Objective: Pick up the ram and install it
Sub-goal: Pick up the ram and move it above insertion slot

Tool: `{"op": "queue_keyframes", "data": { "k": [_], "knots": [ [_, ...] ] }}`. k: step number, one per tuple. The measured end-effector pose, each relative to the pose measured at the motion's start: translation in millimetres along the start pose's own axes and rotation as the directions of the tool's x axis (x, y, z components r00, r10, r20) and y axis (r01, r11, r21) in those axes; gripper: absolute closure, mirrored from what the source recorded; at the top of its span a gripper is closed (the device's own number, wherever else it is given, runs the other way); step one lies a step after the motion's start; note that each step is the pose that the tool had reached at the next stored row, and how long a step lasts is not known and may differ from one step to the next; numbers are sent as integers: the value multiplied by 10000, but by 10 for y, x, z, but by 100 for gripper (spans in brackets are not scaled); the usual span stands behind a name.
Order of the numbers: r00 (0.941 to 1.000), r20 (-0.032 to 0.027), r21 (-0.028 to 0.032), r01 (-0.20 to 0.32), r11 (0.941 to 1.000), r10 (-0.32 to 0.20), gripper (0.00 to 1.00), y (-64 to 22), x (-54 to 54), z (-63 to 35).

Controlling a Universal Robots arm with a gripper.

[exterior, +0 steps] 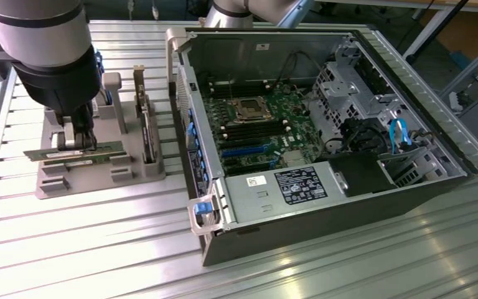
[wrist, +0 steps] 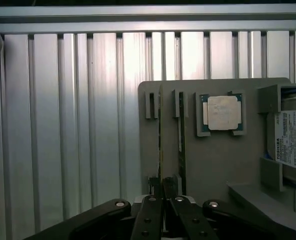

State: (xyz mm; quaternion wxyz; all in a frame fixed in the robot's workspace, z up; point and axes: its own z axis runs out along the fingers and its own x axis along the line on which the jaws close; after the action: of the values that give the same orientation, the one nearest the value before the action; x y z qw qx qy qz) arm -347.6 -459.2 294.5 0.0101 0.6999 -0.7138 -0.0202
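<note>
My pincer (exterior: 79, 144) is clenched on the ram (exterior: 73, 153), which hangs on edge above the grey holder (exterior: 52, 187) beside the computer case (exterior: 322, 124). Best practice, as I judge it: hold the stick vertical and lift straight from its slot. My fingers hide the pad contact.

So the arm (exterior: 35, 25) is a fat silver-grey tube ending in a black wrist joint, and the gripper (wrist: 162, 186) is all black linkage bars with shiny silver pivot pins.
</note>
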Motion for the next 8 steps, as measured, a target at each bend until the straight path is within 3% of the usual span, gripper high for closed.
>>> {"op": "queue_keyframes", "data": {
  "k": [4,8],
  "knots": [
    [10000,0,1,0,10000,0,87,-3,-2,-133],
    [10000,0,1,1,10000,-1,87,-11,-5,-360]
  ]
}}
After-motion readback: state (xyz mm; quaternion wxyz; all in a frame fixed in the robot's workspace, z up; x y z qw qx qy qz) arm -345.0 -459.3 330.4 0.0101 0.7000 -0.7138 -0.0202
